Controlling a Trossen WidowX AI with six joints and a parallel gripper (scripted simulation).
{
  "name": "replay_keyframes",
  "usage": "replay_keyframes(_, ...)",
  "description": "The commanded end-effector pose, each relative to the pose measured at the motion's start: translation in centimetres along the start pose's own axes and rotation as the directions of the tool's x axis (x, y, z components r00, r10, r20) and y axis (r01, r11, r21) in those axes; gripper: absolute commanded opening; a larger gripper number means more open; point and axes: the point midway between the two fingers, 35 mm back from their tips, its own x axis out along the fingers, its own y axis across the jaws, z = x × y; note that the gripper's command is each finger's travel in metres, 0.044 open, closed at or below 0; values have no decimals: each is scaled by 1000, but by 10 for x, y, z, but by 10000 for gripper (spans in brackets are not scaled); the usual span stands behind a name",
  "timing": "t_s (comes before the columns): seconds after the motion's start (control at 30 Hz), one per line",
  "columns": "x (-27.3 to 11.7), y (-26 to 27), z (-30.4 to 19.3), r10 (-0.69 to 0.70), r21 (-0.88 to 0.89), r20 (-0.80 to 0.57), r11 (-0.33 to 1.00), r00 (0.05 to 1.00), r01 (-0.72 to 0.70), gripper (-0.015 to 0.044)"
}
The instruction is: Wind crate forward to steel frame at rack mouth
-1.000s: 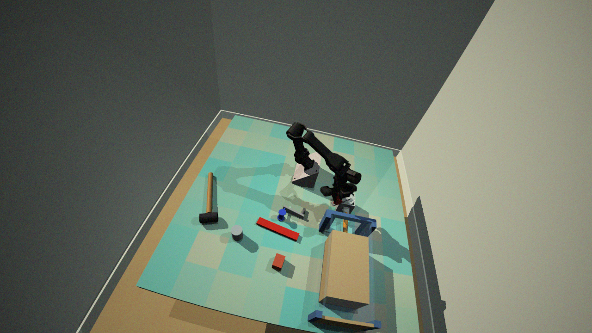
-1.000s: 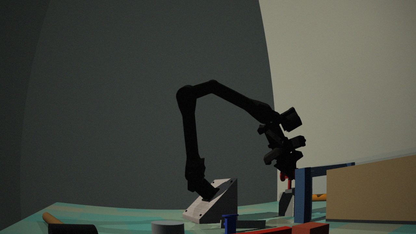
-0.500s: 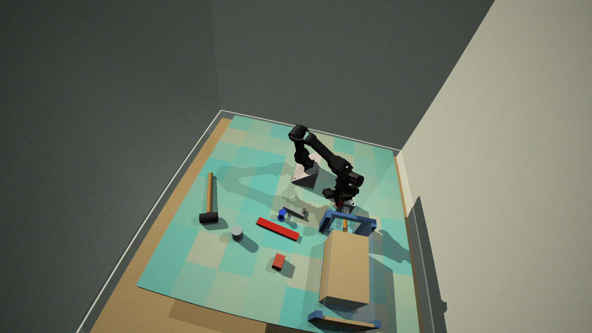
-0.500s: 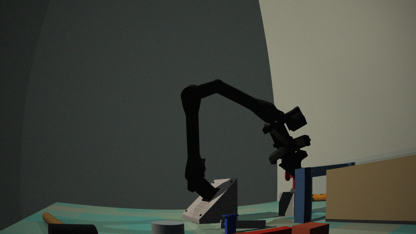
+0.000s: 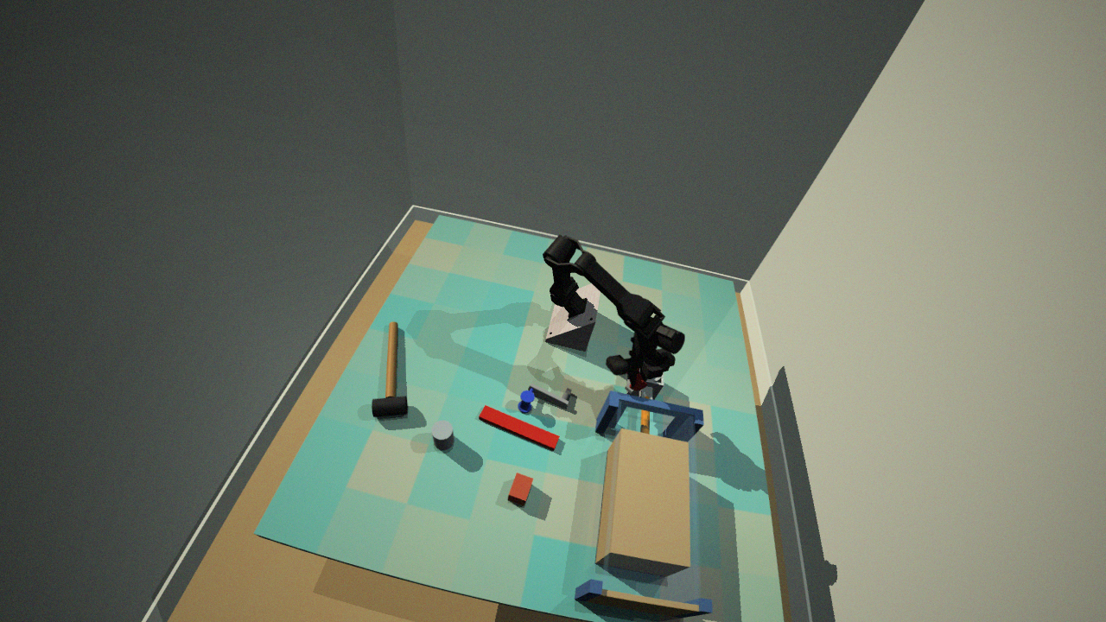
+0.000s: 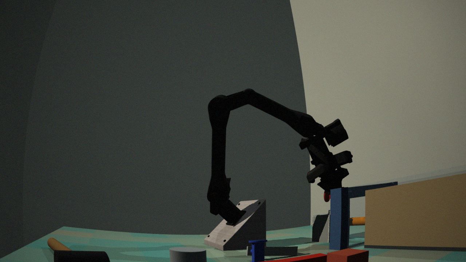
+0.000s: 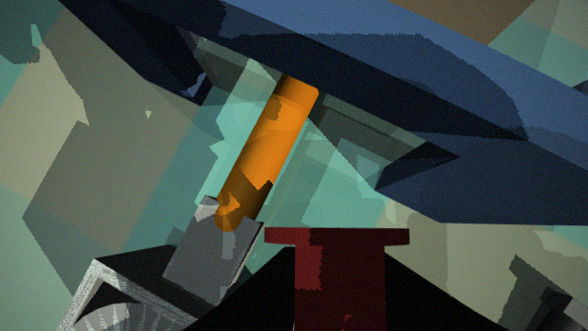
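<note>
My gripper [image 5: 637, 377] [image 7: 331, 260] is shut on the red grip of the winch handle [image 6: 326, 196], just above and beside the frame top. The handle's arm and key are hidden. The grey winch [image 5: 656, 389] [image 6: 320, 228] [image 7: 138, 294] stands below; its round top is partly cut off in the wrist view. An orange strap [image 5: 645, 422] [image 6: 357, 221] [image 7: 271, 142] runs from it to the crate. The tan crate [image 5: 649, 503] [image 6: 413, 215] sits flat behind the blue steel frame [image 5: 653, 403] [image 6: 339, 218] [image 7: 450, 110], with a gap between crate front and frame.
A grey crank [image 5: 550, 398] with a blue knob [image 5: 526, 400] [image 6: 257, 251] lies left of the winch. A red bar [image 5: 518, 428], a red block [image 5: 520, 488], a grey cylinder [image 5: 442, 434] and a hammer [image 5: 391, 363] lie farther left. Clear panels flank the crate.
</note>
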Motion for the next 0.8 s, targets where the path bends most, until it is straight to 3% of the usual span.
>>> replay_keyframes(0.0,6,11,11,18,15,13,1000,1000,-18,0)
replay_keyframes(0.77,12,32,28,19,16,14,1000,1000,-19,0)
